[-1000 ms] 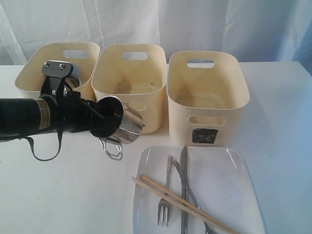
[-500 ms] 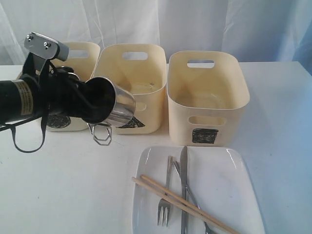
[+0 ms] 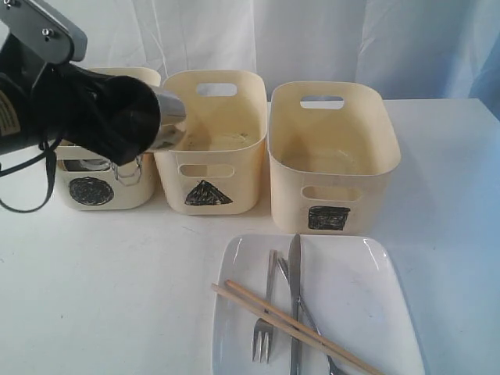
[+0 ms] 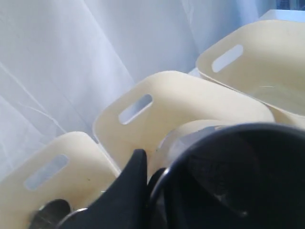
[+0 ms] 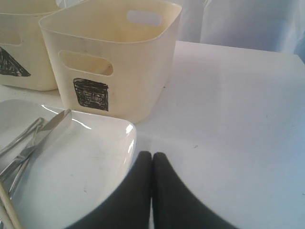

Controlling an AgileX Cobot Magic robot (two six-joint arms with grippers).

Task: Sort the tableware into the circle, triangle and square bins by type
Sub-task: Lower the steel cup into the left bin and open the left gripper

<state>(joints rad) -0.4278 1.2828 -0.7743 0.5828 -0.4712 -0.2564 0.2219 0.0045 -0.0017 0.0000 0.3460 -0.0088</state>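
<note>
Gripping the wall of a steel mug (image 3: 168, 130), the left gripper (image 4: 148, 174) lays one black finger (image 4: 127, 193) along the outside of the rim. Only the left wrist view shows this, since the arm's dark bulk hides the jaws in the exterior view. The mug hangs tipped on its side, its wire handle (image 3: 127, 170) dangling, above the place where the circle bin (image 3: 117, 195) and the triangle bin (image 3: 234, 168) stand side by side. The exterior view shows the scribbled marks on the bin fronts, while the left wrist view shows the back walls with their cut-outs. It also shows a steel piece (image 4: 50, 212) lying inside the circle bin, its kind unclear. The square bin (image 3: 351, 183) stands at the right end of the row. Only its own wrist view shows the right gripper (image 5: 151, 157): its fingers are pressed together on nothing, held back toward the front. On the white plate lie the fork (image 3: 264, 332), the knife (image 3: 294, 273) and the spoon (image 3: 311, 316), with the chopsticks (image 3: 258, 306) slanting across them.
</note>
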